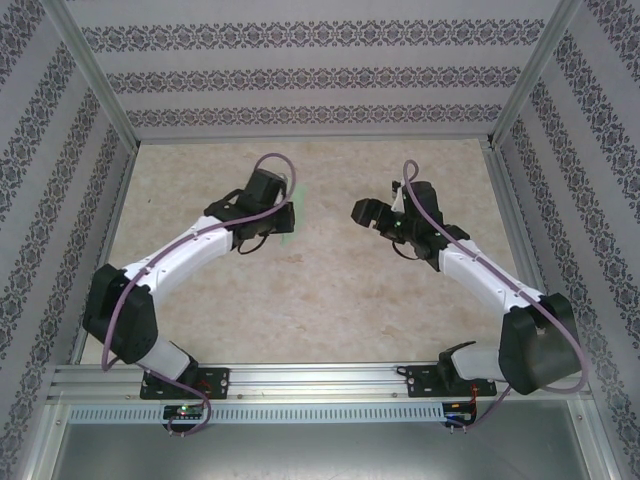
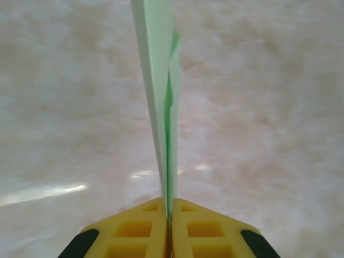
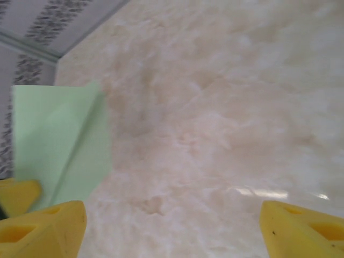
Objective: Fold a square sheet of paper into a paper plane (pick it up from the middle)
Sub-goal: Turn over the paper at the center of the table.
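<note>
From above, the left gripper [image 1: 284,220] hangs over the table [image 1: 300,300], with the right gripper [image 1: 362,211] near it but apart. At the left wrist, its jaws pinch shut on the square sheet of paper [image 2: 158,80], folded and standing edge-on from them. The sheet looks light, limp and easily creased, so it is best held near the fold. At the right wrist, that gripper's jaws gape wide and empty.
</note>
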Robot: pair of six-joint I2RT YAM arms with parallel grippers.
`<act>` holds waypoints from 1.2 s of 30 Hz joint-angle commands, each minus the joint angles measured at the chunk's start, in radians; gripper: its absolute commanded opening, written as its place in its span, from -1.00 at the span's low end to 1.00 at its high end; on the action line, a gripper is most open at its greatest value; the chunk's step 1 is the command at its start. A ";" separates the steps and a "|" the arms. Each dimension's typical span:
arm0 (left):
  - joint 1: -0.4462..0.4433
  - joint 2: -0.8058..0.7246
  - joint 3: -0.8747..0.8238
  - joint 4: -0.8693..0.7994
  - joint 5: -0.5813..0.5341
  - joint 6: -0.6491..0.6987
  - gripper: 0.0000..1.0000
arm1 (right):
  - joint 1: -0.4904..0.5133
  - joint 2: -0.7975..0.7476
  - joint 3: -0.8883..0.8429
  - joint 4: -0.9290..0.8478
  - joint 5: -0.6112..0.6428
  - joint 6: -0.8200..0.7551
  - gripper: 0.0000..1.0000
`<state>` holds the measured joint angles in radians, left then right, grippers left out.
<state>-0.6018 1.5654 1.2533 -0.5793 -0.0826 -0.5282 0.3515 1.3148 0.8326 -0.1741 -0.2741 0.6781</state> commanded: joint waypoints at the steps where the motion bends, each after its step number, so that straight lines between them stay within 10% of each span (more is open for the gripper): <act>1: -0.075 0.101 0.089 -0.290 -0.417 0.069 -0.74 | 0.007 -0.042 -0.047 -0.051 0.149 -0.039 0.69; 7: -0.156 0.297 0.229 -0.316 -0.440 0.035 -0.65 | -0.002 -0.110 -0.138 -0.020 0.198 0.021 0.69; 18: -0.162 0.438 0.282 -0.062 0.010 -0.084 -0.12 | -0.007 -0.189 -0.227 0.000 0.238 0.098 0.64; 25: -0.052 0.283 0.128 0.141 0.229 -0.140 0.25 | 0.103 -0.129 -0.185 0.026 0.255 0.088 0.55; 36: 0.260 0.021 -0.199 0.207 0.191 -0.196 0.75 | 0.446 0.318 0.137 0.068 0.267 0.175 -0.19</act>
<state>-0.3817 1.6283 1.1156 -0.4267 0.0902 -0.6907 0.7467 1.5639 0.8909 -0.1406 -0.0193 0.8261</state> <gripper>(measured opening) 0.865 0.413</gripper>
